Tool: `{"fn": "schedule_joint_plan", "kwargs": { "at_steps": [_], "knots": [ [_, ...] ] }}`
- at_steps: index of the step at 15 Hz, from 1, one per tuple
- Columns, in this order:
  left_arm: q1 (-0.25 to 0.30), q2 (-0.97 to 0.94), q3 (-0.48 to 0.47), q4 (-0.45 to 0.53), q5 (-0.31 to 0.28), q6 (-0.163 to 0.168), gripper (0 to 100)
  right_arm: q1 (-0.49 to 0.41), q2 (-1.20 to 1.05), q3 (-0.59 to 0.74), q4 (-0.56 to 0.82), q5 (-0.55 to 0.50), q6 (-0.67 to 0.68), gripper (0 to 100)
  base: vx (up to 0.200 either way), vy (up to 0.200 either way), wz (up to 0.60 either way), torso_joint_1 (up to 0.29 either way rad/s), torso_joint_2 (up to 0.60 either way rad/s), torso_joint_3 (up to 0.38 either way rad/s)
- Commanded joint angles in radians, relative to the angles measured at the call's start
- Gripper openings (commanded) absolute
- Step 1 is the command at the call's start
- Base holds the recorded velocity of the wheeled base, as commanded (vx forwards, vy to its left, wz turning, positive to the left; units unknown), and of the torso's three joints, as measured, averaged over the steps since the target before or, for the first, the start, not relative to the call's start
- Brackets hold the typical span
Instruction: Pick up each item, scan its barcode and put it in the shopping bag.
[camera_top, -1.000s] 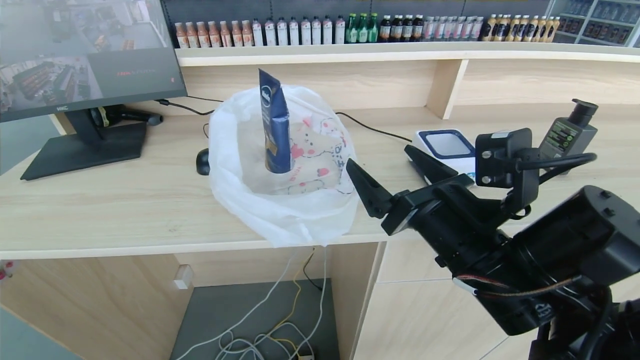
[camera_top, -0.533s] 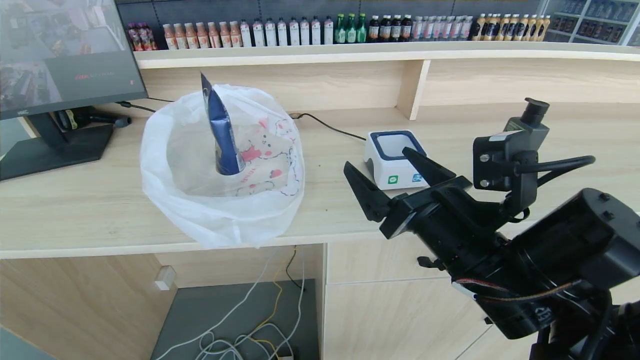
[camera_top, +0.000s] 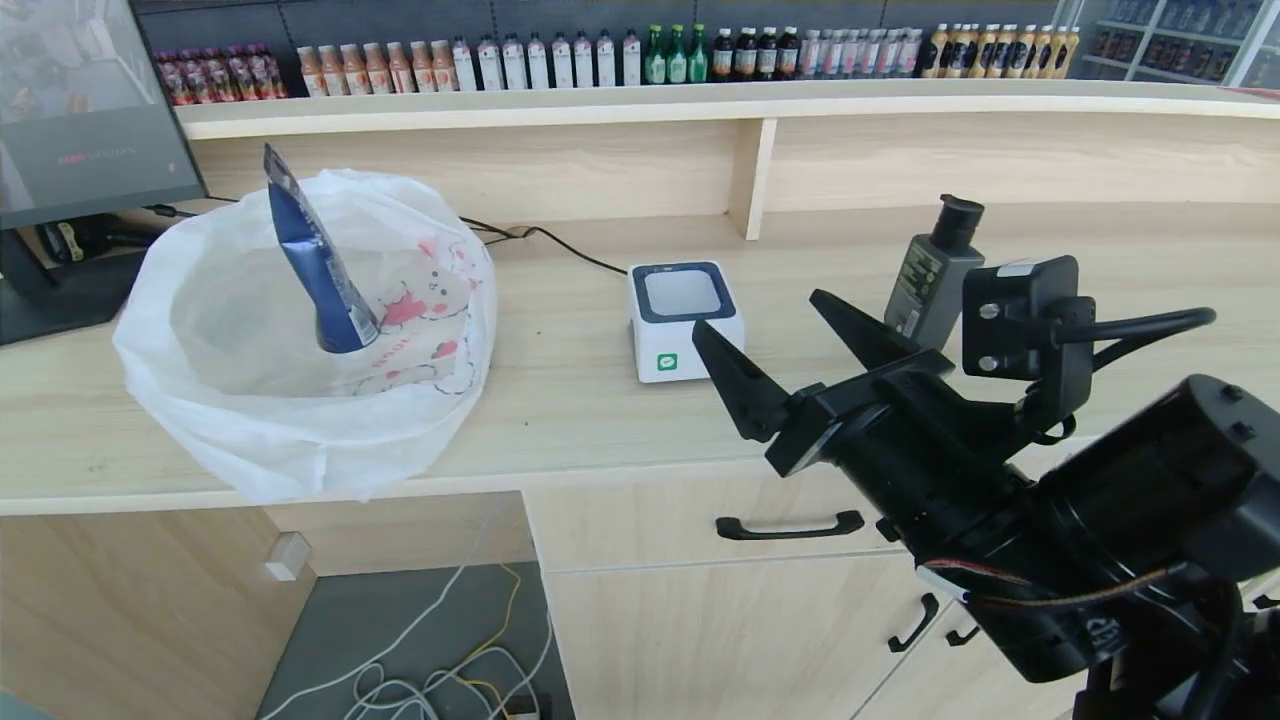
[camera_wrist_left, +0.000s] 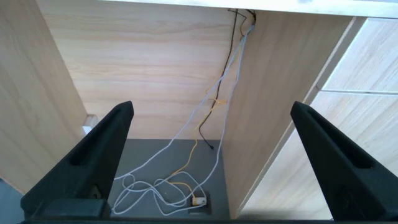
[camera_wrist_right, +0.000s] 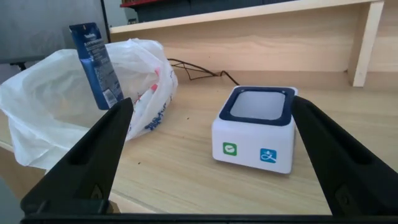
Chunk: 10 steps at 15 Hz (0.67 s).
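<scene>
The blue tube (camera_top: 318, 270) stood in the shopping bag (camera_top: 300, 440); the right hand (camera_top: 754, 308) was released and empty. Next it probably had to grasp the grey bottle (camera_top: 930, 278) for scanning.

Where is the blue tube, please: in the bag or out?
In: the tube stands inside the bag, base below its rim, top poking above.

Bright, even light lies on the counter (camera_top: 600, 420) ahead of the right gripper (camera_top: 760, 313), leaving only faint, soft shadows at the foot of the scanner (camera_top: 680, 320) just beyond its fingertips. The white shopping bag (camera_top: 300, 420), farther off to that gripper's left, glows almost washed out. The recess under the counter, past the left gripper (camera_wrist_left: 211, 109), is dimmer. In the head view the counter's edge bows toward the borders.
</scene>
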Motion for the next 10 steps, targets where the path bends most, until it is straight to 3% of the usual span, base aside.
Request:
{"fn": "schedule_joint_plan", "kwargs": {
  "at_steps": [1, 8, 10],
  "knots": [
    [0.000, 0.000, 0.000, 0.000, 0.000, -0.001, 100, 0.001, -0.007, 0.002, -0.001, -0.001, 0.000, 100, 0.000, -0.200, 0.00, 0.002, 0.00, 0.002],
    [0.000, 0.000, 0.000, 0.000, 0.000, -0.003, 100, 0.001, -0.005, 0.016, -0.001, 0.000, 0.000, 100, 0.000, -0.200, 0.00, 0.004, 0.00, 0.002],
    [0.000, 0.000, 0.000, 0.000, 0.000, -0.001, 100, 0.001, 0.000, 0.011, -0.001, 0.000, 0.000, 100, 0.000, 0.000, 0.00, 0.000, 0.00, 0.000]
  ]
}}
